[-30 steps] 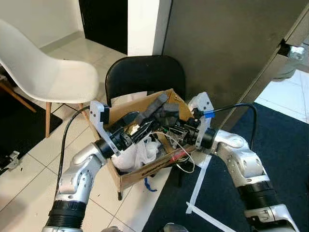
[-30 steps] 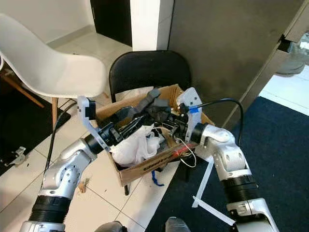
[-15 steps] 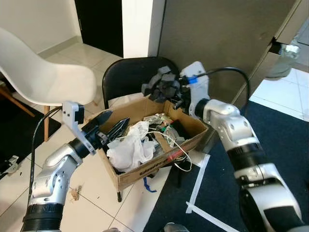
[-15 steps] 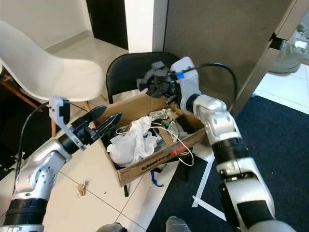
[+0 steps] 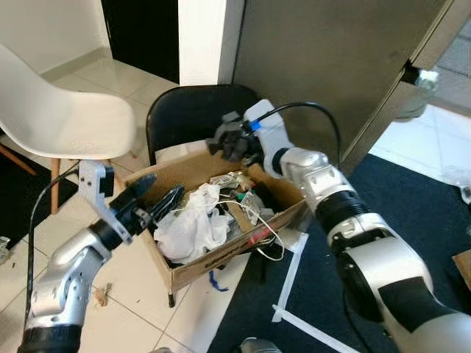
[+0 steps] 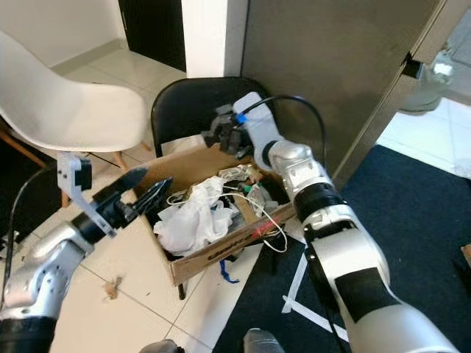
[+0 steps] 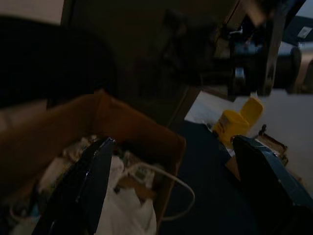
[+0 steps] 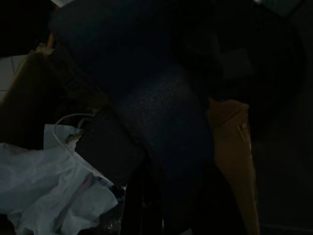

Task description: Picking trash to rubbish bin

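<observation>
Centrally, a cardboard box (image 5: pixel 221 243) of trash rests on a black chair (image 5: pixel 188 121), holding a white plastic bag (image 5: pixel 193 224) and a cable (image 5: pixel 268 239). Right hand (image 5: pixel 254 153) is clenched around a dark grey object (image 5: pixel 229 140) above the box's far edge; left hand (image 5: pixel 158 197), fingers spread and released, hovers at the near-left rim.

R fingers (image 6: pixel 222 134) grip foam (image 6: pixel 218 126) over box (image 6: pixel 221 246)
</observation>
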{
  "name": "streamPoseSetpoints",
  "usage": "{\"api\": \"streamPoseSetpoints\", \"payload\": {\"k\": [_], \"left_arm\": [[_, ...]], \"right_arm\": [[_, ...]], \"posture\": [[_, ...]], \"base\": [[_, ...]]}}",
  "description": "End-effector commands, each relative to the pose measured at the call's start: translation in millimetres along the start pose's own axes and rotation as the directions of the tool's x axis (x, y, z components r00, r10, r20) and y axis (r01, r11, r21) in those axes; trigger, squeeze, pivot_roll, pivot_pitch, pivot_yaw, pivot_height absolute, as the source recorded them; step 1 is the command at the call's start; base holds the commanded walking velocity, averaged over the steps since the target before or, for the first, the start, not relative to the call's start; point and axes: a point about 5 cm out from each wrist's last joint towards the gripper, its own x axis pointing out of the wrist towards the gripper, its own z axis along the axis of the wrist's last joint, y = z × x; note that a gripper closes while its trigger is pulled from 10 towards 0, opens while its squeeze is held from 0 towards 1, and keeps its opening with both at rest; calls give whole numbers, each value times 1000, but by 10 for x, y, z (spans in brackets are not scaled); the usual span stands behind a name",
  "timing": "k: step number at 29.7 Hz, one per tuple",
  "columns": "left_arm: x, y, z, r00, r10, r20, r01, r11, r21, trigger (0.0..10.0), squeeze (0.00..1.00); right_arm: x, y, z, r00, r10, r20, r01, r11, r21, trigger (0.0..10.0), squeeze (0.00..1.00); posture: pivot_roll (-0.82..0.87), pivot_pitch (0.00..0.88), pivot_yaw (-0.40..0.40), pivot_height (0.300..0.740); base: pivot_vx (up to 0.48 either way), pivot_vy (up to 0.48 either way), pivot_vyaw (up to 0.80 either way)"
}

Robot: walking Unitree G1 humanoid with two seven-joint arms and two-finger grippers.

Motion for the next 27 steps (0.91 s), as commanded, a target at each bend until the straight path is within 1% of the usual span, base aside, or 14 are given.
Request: {"api": "streamPoseSetpoints", "payload": {"k": [1, 2, 4, 9, 14, 15, 16, 17, 18, 19, 27], "left_arm": [[-33, -31, 3, 1000, -4, -21, 4, 1000, 15, 10000, 0], [-33, -31, 3, 1000, -4, -21, 4, 1000, 15, 10000, 0], [-80, -36, -11, 1000, 9, -27, -9, 1000, 11, 10000, 0], [-112, -34, -34, 999, 24, -39, -24, 1000, 11, 10000, 0], [-156, -14, -27, 998, 38, -46, -38, 999, 18, 10000, 0], [-161, -10, -22, 998, 41, -46, -40, 999, 19, 10000, 0], [-165, -8, -16, 998, 43, -46, -42, 999, 20, 10000, 0], [-165, -8, -16, 998, 43, -46, -42, 999, 20, 10000, 0], [-168, -7, -13, 998, 45, -46, -44, 999, 21, 10000, 0], [-168, -7, -10, 998, 45, -46, -44, 999, 22, 10000, 0], [-117, -37, -10, 999, 25, -44, -24, 1000, 20, 10000, 0]], "right_arm": [[10, -24, 7, 1000, -19, 6, 19, 1000, 8, 10000, 0], [10, -24, 7, 1000, -19, 6, 19, 1000, 8, 10000, 0], [34, -13, -2, 999, -50, 6, 49, 999, 18, 10000, 0], [40, -29, -23, 995, -100, 7, 99, 995, 12, 10000, 0], [-2, -136, -81, 984, -180, -15, 179, 983, -42, 10000, 0], [-12, -157, -91, 982, -190, -18, 189, 981, -45, 10000, 78], [-23, -180, -100, 980, -200, -19, 199, 979, -38, 10000, 341], [-23, -180, -100, 980, -200, -19, 199, 979, -38, 10000, 341], [-34, -204, -108, 977, -213, -20, 212, 977, -34, 10000, 949], [-43, -222, -115, 975, -220, -18, 220, 975, -24, 10000, 1000], [-75, -298, -71, 969, -247, 9, 247, 969, -10, 10000, 1000]], "posture": [[20, 0, -132, 740], [20, 0, -132, 740], [25, 0, -138, 740], [29, 0, -143, 740], [33, 0, -144, 740], [33, 0, -144, 740], [32, 0, -142, 740], [32, 0, -142, 740], [32, 0, -142, 740], [31, 0, -140, 740], [30, 0, -132, 740]], "base": [[0, 0, 0], [0, 0, 0], [0, 0, 0], [0, 0, 0], [0, 0, 0], [0, 0, 0], [0, 0, 0], [0, 0, 0], [0, 0, 0], [0, 0, 0], [0, 0, 0]]}}
